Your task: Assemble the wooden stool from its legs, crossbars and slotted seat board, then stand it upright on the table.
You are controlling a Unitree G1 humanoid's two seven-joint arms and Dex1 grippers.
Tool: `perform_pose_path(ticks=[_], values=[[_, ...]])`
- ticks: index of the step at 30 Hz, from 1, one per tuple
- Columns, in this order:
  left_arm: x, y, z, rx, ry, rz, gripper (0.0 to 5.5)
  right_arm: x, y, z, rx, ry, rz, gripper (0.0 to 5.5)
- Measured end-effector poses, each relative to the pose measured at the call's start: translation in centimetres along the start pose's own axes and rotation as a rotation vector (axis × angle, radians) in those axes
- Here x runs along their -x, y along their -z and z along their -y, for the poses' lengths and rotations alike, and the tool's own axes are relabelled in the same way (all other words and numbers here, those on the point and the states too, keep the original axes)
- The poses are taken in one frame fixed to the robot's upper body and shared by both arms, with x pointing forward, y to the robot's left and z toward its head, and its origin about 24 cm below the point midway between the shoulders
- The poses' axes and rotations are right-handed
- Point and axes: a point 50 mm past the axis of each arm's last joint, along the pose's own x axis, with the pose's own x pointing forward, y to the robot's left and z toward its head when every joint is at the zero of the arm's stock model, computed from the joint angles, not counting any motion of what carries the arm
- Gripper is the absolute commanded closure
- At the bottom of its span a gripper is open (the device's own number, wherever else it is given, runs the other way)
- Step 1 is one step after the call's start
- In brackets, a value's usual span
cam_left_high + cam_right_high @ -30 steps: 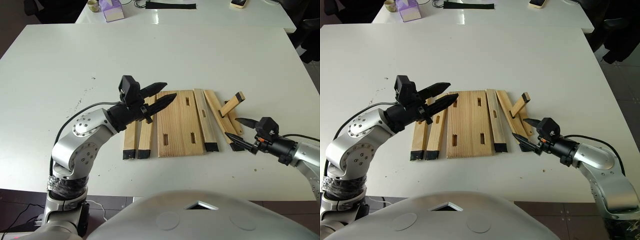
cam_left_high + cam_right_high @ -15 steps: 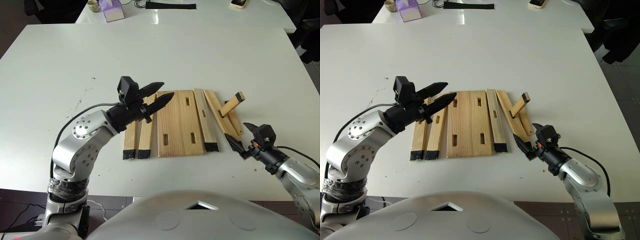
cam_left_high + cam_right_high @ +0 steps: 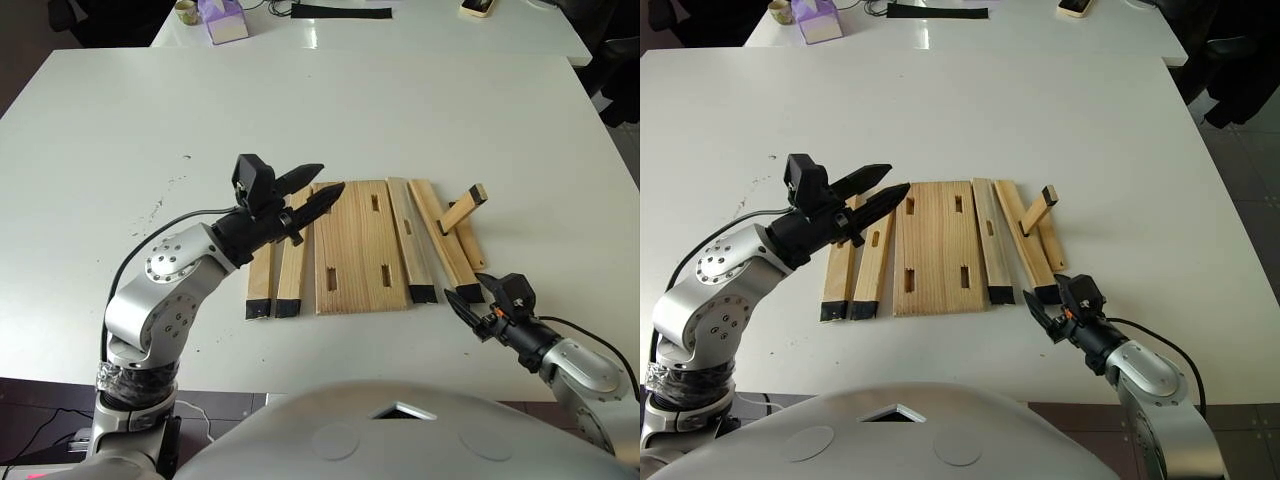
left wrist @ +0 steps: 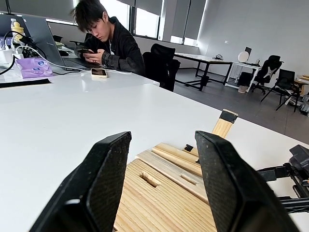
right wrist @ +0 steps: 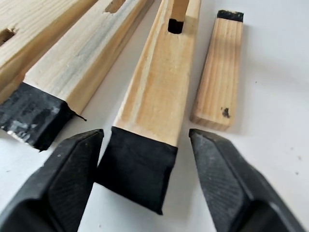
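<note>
The slotted seat board (image 3: 362, 245) lies flat mid-table. Two black-tipped legs (image 3: 276, 270) lie against its left side and two more (image 3: 412, 250) on its right. A short crossbar (image 3: 463, 208) stands tilted in the outer right leg's slot, and another (image 5: 219, 72) lies flat beside that leg. My left gripper (image 3: 310, 188) hovers open above the far ends of the left legs and the board's left edge. My right gripper (image 5: 145, 133) is open low over the table, its fingers either side of the outer right leg's black near end (image 5: 137, 179).
A second table at the back holds a tissue box (image 3: 222, 20), a cup (image 3: 186, 11), a black strip (image 3: 341, 12) and a phone (image 3: 478, 6). Bare white tabletop (image 3: 300, 110) spreads beyond the parts. The table's near edge runs close behind my right gripper.
My right gripper has drawn back toward the table's near edge and slightly left, from beside the flat crossbar to the outer right leg's black end. The left gripper has hardly moved.
</note>
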Motion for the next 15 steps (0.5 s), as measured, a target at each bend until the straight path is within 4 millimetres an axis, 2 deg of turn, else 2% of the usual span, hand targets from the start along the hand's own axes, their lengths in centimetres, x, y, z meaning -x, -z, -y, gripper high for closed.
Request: perform_pose_path(ticks=[6,15], values=[[-0.3,-0.1,-0.1,-0.003,0.007,0.003,3.05,-0.8,0.0,0.3,-0.008,0.032,0.014,3.42],[-0.5,0.0,-0.1,0.002,0.01,-0.002,3.05,-1.7,-0.2,0.1,-0.016,0.038,0.041,3.43]])
